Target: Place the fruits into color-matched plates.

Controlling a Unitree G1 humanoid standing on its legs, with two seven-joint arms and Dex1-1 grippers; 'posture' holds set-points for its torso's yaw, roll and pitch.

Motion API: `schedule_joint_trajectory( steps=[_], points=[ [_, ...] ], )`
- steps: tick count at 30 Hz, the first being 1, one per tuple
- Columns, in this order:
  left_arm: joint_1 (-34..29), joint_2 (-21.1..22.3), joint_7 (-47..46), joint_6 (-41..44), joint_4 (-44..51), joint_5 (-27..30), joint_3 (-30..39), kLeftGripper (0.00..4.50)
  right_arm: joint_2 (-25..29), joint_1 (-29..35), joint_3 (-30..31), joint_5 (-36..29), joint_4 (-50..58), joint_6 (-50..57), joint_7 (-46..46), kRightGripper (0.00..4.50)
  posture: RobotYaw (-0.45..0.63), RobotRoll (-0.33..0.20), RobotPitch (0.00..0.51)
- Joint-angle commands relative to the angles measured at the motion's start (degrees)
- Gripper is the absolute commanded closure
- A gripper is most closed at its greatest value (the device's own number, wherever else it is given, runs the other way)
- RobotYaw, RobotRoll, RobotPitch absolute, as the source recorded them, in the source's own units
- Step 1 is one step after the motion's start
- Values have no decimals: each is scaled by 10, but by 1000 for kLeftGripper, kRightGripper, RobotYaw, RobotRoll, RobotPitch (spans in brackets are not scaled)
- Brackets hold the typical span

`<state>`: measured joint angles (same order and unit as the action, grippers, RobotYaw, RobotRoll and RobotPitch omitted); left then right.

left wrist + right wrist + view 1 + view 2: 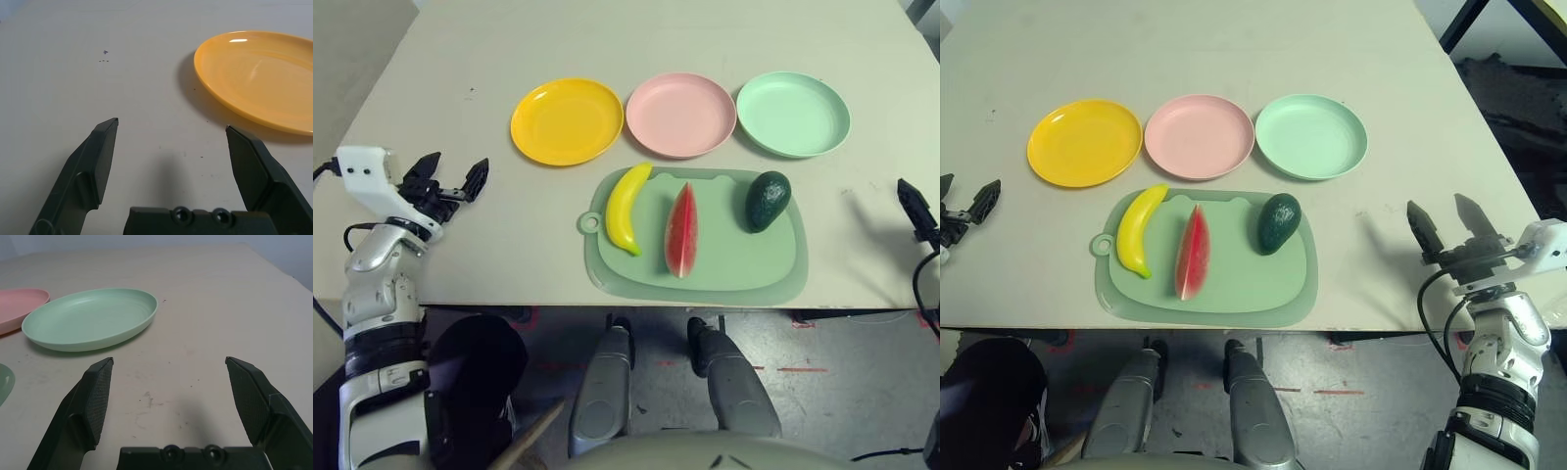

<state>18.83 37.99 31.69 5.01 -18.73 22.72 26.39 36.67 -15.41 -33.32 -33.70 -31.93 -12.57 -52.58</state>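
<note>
on cutting board (724,264) near front tabletop edge: banana (626,208), watermelon wedge (681,231), avocado (768,200), none plated. yellow plate (567,120), pink plate (680,114), mint green plate (793,114) in row behind board, bare. left gripper (451,180) and right gripper (1447,223) wide open, empty, at side edges. sorting not begun; next likely a reach to nearest fruit.

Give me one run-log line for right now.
fruits: banana, watermelon, avocado on board | plates: none filled | left gripper: open | right gripper: open

The table (460,235) bears three plates (680,114) and a cutting board (734,264).
</note>
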Motion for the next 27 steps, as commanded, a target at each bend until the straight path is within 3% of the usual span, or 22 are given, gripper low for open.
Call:
schedule_joint_trajectory(
  steps=[1, 17, 22, 24, 27],
  points=[
    [-5, 9, 1, -4, -13, -8, 2, 19, -4, 5, 3, 3, -5, 0, -1, 0, 5, 0, 316],
    [6, 17, 17, -8, -25, -10, 2, 19, 0, 6, 5, 6, -3, 1, -9, 0, 7, 0, 313],
    [-9, 55, 201, 7, -13, 54, -11, 19, 36, 34, 31, 18, 46, 25, -56, 0, 4, 0, 320],
    [-24, 74, 317, 28, 24, 104, -22, 19, 67, 52, 52, 16, 88, 64, -94, 0, 2, 0, 322],
    [-29, 96, 423, 72, 75, 162, -34, 19, 121, 69, 54, -24, 169, 161, -123, 0, -8, 0, 323]
  ],
)
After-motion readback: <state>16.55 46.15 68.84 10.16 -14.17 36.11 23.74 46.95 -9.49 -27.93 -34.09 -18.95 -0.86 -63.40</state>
